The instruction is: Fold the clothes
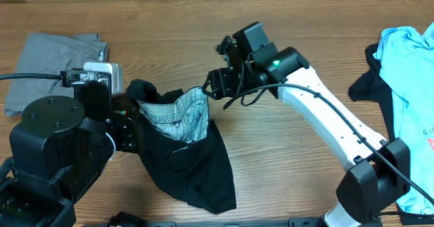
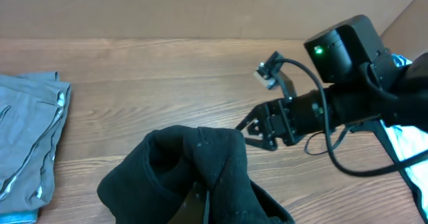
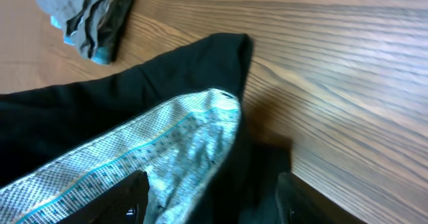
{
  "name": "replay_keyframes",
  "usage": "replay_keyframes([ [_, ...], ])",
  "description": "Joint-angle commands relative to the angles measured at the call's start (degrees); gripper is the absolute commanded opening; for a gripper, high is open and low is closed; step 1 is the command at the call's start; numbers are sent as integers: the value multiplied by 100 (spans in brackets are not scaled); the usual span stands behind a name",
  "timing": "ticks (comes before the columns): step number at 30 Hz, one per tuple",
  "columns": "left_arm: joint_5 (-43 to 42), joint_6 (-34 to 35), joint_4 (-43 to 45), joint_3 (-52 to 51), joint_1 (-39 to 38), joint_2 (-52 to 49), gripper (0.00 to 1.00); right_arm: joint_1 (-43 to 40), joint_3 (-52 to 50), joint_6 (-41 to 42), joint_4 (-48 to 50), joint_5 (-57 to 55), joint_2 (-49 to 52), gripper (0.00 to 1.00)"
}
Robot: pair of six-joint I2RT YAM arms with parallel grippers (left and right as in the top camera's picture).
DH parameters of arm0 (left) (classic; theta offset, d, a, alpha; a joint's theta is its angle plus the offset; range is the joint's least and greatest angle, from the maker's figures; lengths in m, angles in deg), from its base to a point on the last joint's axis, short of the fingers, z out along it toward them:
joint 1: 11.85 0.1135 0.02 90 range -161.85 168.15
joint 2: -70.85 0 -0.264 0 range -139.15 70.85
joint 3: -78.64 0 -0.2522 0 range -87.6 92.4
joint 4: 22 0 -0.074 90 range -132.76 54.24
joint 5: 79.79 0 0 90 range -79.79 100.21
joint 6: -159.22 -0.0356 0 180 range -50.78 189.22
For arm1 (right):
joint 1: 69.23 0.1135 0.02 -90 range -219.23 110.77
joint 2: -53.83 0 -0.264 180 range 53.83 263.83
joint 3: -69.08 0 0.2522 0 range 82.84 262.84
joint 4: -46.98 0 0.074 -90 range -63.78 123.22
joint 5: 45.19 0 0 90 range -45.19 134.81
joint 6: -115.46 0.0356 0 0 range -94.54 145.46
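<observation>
- The black garment (image 1: pixel 190 166) is found in the middle of the overhead view, bunched and unfolded, with its pale patterned lining (image 1: pixel 180 115) turned outward at the opened top edge.
- One end of that garment is raised at centre left, where it is heaped over the left gripper (image 2: pixel 199 207). The fingers are largely covered by cloth, but they are seen drawn close together, so the fabric is judged to be pinched there.
- The right gripper (image 1: pixel 212 86) is placed just right of the lining's upper corner. In the right wrist view its fingers (image 3: pixel 134 197) are spread wide, with the lined edge lying between them and nothing clamped.
- No tidy fold is seen on the black piece, so the task is judged to be at an early stage: the garment has yet to be spread flat on the table (image 1: pixel 305 24) and folded.
- A grey garment (image 1: pixel 47 68) is seen at upper left, loosely doubled over.
- A light blue T-shirt (image 1: pixel 410 98) is heaped at the right edge over a dark piece (image 1: pixel 369 85), and neither is folded.
</observation>
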Motion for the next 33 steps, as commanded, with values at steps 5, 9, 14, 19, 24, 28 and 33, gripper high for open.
replay_keyframes([
  [5,-114,-87,48,94,-22,57,4,304,-20,-42,68,-444,498,65],
  [9,-114,-90,48,94,-22,57,4,319,-20,-46,68,-450,839,65],
  [14,-114,-90,46,94,-22,57,4,317,-20,-157,70,-826,1158,64],
  [19,-107,-92,55,94,-22,57,4,179,-13,-153,149,-999,1161,55],
  [24,-48,-96,35,94,-22,57,4,-166,-9,-153,35,-918,1075,41],
  [28,2,-111,33,94,-22,57,4,-503,-7,-153,-68,-654,802,18],
  [33,59,-109,35,94,-22,57,4,-815,-7,-197,-280,-619,271,4],
])
